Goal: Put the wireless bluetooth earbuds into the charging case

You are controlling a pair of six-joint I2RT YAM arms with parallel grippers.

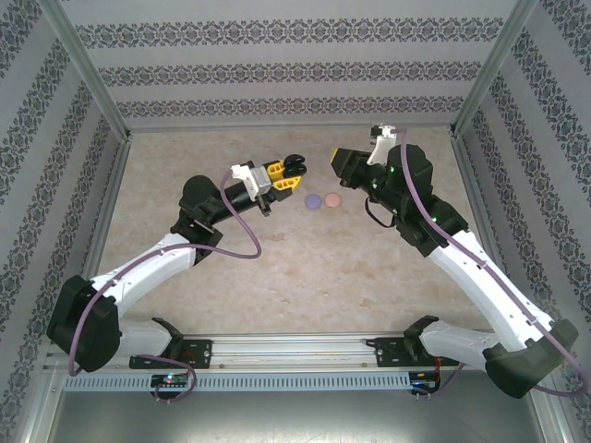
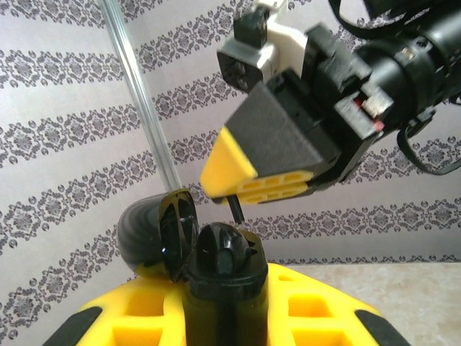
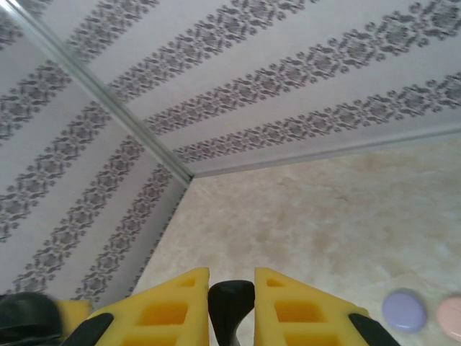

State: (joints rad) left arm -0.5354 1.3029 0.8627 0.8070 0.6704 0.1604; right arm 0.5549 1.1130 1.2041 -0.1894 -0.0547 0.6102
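My left gripper (image 1: 286,173) is raised above the table and shut on a black charging case (image 2: 223,263), whose lid (image 2: 155,231) hangs open to the left. Just to the right of the case hovers my right gripper (image 2: 270,186), shut on a black earbud (image 3: 232,299). The earbud's thin stem (image 2: 235,207) points down at the case's cavity, still a few centimetres away from it. From above, the two grippers face each other with a clear gap between them, the right gripper (image 1: 336,160) facing the black case (image 1: 295,166). The lilac and pinkish cases are in view on the table.
Two closed round cases lie side by side on the beige table just in front of the grippers: a lilac case (image 1: 313,200) (image 3: 403,311) and a pale pink case (image 1: 333,198) (image 3: 451,317). Patterned walls with metal posts enclose the table.
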